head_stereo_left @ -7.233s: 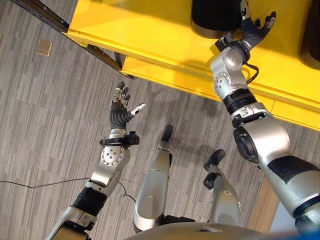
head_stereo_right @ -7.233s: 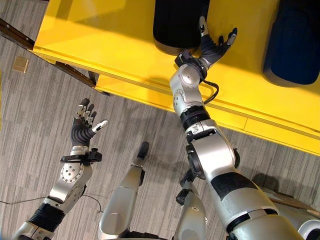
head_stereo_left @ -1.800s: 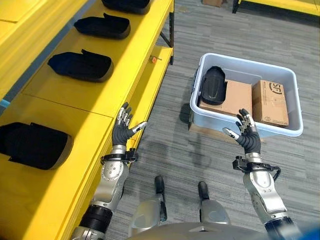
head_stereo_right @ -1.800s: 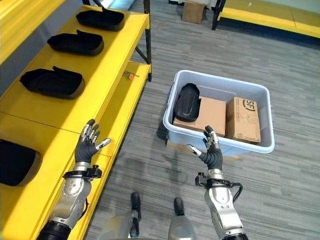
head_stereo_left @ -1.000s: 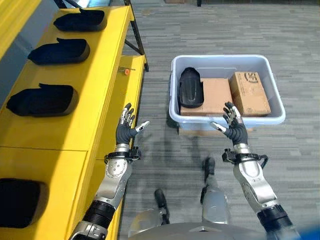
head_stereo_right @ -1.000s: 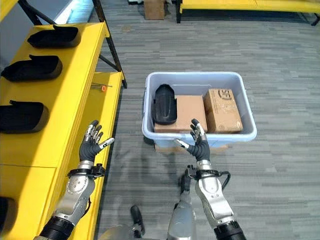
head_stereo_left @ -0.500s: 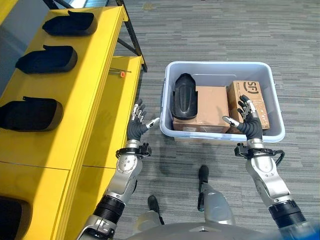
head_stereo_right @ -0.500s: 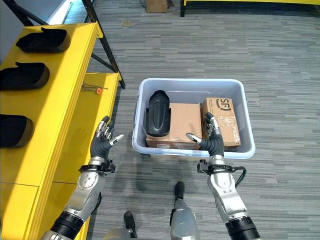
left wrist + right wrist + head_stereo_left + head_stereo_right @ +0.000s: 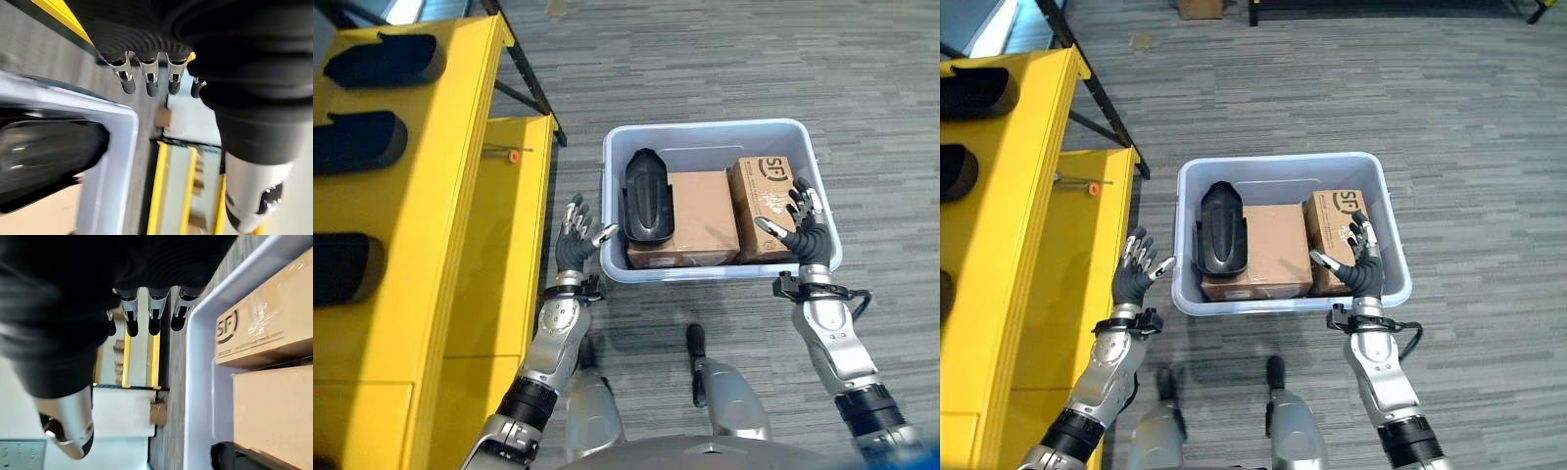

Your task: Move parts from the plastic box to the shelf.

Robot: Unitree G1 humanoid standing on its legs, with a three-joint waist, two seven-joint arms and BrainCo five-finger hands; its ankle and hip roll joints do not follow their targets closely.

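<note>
A pale blue plastic box (image 9: 612, 271) stands on the floor before me. Inside it a black moulded part (image 9: 647, 196) lies at the left, resting partly on a large cardboard box (image 9: 690, 215); a smaller cardboard box (image 9: 760, 194) sits at the right. My left hand (image 9: 576, 243) is open just outside the box's left front corner, thumb near the rim. My right hand (image 9: 803, 230) is open over the box's right front corner, by the smaller cardboard box. The yellow shelf (image 9: 431, 196) runs along the left with black parts (image 9: 357, 142) on its top.
A lower yellow shelf board (image 9: 514, 225) holds a small orange-tipped tool (image 9: 512, 154). A black shelf leg (image 9: 533, 98) stands at the yellow shelf's far end, left of the box. Grey carpet floor (image 9: 803, 69) lies open to the right and beyond the box.
The view has swung from the shelf down to the box. Both hands have come closer to the box's front corners; they stay open and hold nothing.
</note>
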